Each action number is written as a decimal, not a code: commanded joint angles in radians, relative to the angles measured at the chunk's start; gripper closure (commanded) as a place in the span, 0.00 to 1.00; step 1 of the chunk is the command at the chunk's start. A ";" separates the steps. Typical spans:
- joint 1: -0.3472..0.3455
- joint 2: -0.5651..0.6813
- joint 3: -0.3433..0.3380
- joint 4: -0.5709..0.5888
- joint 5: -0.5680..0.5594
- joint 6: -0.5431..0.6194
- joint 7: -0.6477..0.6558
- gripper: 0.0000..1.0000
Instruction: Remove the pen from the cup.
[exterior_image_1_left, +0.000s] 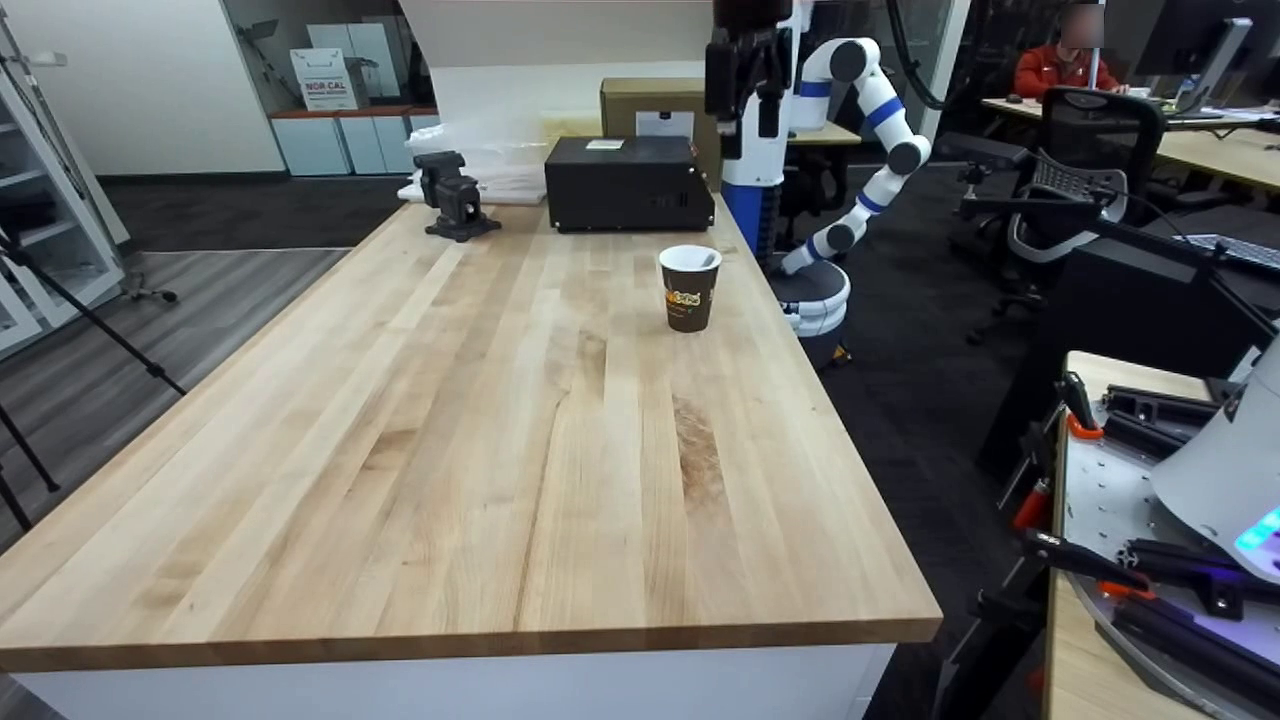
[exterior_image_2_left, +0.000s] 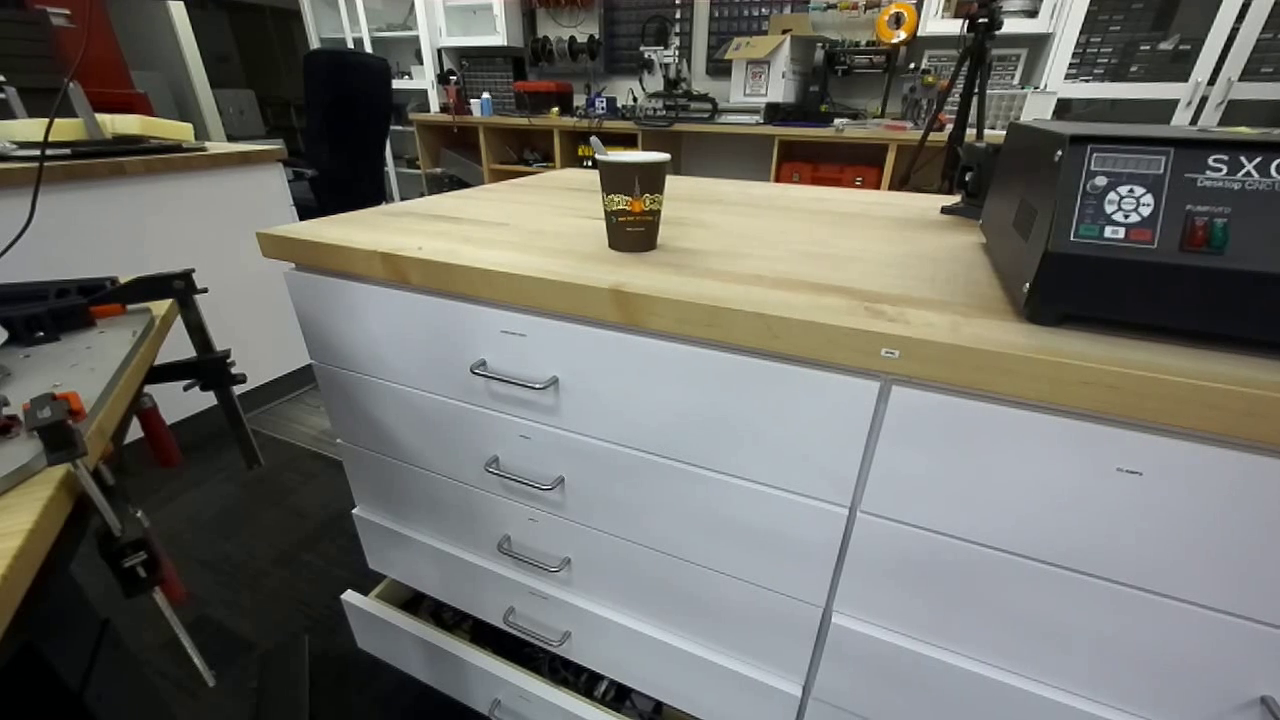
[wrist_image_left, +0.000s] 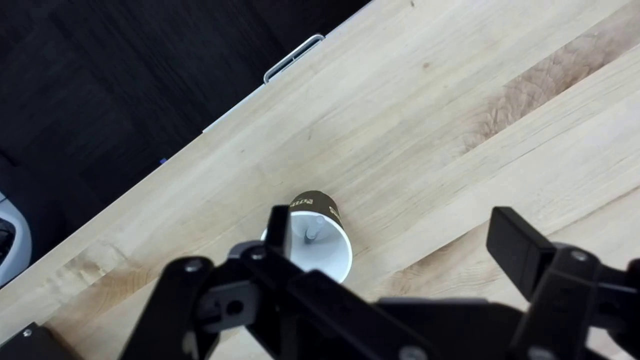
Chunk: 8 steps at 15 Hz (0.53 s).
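The dark brown cup with a whitish rim stands upright on the wooden table, near its long edge. It also shows in an exterior view and in the wrist view. The pen looks light grey rather than black. It leans inside the cup with its tip just above the rim, and shows as a pale stick in the wrist view. My gripper is open and empty, high above the table. In the wrist view its left finger overlaps part of the cup's rim.
A black machine box stands at the table's far end, also seen in an exterior view. A black vise stands beside it. A low drawer is open. A side bench with clamps stands apart from the table.
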 joint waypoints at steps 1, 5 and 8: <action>-0.002 0.098 -0.023 0.053 0.017 -0.015 -0.020 0.00; -0.006 0.149 -0.042 0.040 0.021 0.030 -0.031 0.00; -0.009 0.167 -0.050 0.031 0.035 0.072 -0.042 0.00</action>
